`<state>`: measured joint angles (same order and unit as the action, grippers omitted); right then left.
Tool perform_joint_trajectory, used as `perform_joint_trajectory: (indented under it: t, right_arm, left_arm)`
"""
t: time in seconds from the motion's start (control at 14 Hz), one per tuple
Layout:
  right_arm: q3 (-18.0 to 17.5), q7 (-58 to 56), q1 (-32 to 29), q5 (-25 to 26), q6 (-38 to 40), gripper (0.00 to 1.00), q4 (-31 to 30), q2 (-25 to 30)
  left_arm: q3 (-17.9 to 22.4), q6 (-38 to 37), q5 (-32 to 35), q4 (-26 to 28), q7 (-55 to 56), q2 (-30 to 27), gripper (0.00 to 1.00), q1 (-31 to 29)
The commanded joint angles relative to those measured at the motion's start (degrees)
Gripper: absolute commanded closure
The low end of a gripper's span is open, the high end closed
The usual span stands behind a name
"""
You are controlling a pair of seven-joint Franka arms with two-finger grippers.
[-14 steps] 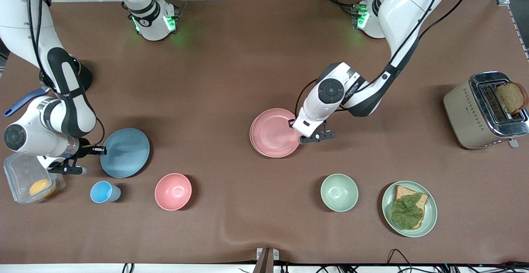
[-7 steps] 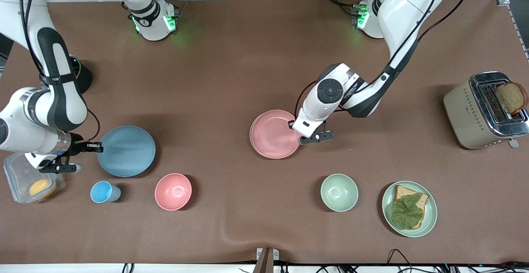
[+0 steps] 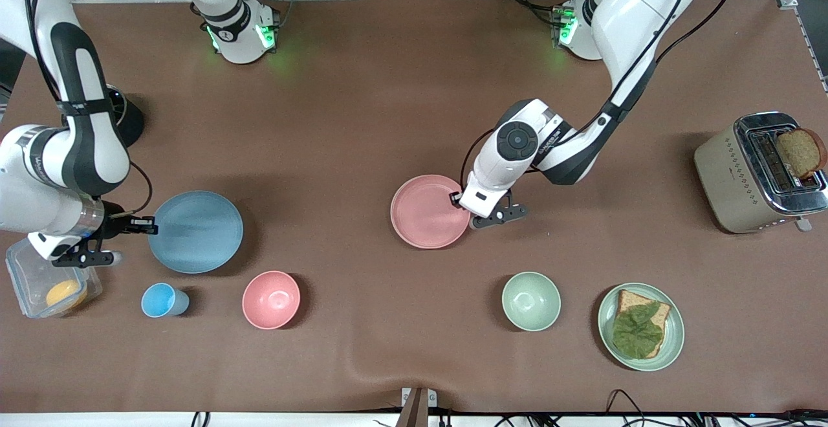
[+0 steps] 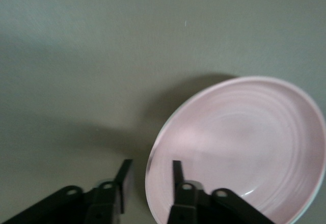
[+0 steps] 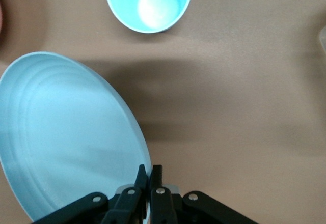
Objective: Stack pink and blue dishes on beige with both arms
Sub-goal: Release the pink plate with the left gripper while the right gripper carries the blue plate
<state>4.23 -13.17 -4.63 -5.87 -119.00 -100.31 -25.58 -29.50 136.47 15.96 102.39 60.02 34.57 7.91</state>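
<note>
Right end effector (image 3: 141,225) is pinched tight on the rim of the blue plate (image 3: 195,231), which I read as lifted and tilted over the worktop (image 3: 362,103) near the right arm's end, behind the small blue cup (image 3: 162,300); in the right wrist view the fingers (image 5: 147,180) meet on the plate's edge; left end effector (image 3: 467,210) sits at the rim of the pink plate (image 3: 427,212) near the middle of the worktop, its fingers (image 4: 175,170) parted with the rim between them, one inside the plate and one outside, not pressing that I can see; I cannot make out any beige plate, so I judge it may lie under the pink one, though nothing shows it; my reading is that the pink plate's placement is finishing and the blue is the step in hand; next I would draw the left end effector clear of the pink rim, then carry the blue plate toward the centre, level it and lower it squarely onto the pink; the rim pinch is thin, so a swing could let the plate slip; pink bowl (image 3: 271,299) and green bowl (image 3: 531,301) stand near the front edge, away from that path.
</note>
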Motion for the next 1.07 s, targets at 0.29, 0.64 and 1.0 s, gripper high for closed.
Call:
perform_joint_trajectory:
  t: [0.29, 0.64, 1.0]
  right_arm:
    - [-0.01, 1.04, 0.85, -0.98, 1.93, 1.0, -0.76, 2.2]
    - [-0.27, 6.64, 3.22, -1.07, 3.68, 1.0, -0.76, 3.34]
    - [-1.15, 17.89, 9.71, -7.2, 7.02, 1.0, -0.67, 5.01]
  left_arm:
    - [-0.39, -19.19, -2.67, -4.36, -7.61, -19.45, 0.0, -12.47]
    - [0.5, -28.7, -3.83, -11.42, -23.33, -20.41, 0.0, -19.76]
    - [9.87, -33.53, -9.36, -14.05, -37.41, -26.39, 0.0, -19.8]
